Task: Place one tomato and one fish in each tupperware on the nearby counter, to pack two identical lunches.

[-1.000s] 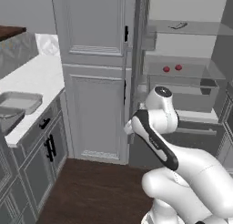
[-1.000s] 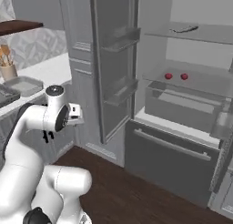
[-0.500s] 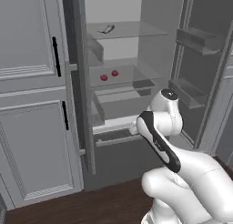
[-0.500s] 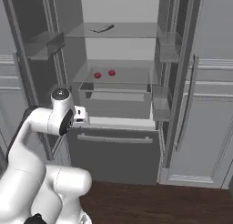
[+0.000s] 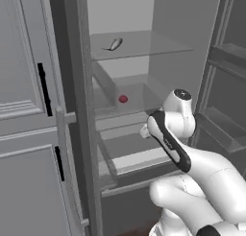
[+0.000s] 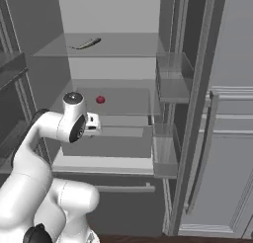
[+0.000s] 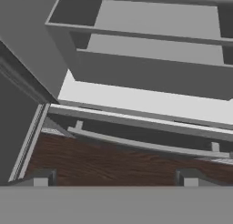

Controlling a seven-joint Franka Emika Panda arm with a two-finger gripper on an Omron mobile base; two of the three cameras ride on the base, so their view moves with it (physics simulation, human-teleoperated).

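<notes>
An open fridge stands in front of me. A slim silvery fish (image 5: 114,44) (image 6: 86,43) lies on its upper glass shelf. One small red tomato (image 5: 123,99) (image 6: 101,100) sits on the shelf below, towards the back. My gripper (image 7: 114,178) points down at the fridge's lower front and the floor, open, with nothing between its fingertips (image 7: 41,177). The hand (image 5: 144,131) (image 6: 93,124) hangs in front of the drawer, below and in front of the tomato. The tupperware and the counter are out of view.
A grey drawer (image 6: 106,143) sticks out under the tomato shelf. Door bins (image 6: 173,79) hang on the open fridge door at the right. A tall grey cabinet (image 5: 29,110) flanks the fridge on the left. The bottom drawer's handle (image 7: 145,143) and dark wood floor (image 7: 113,161) lie beneath.
The base has turned and driven closer to the fridge, so both base views shifted; the counter with its tray has left the view. The gripper stays open.
</notes>
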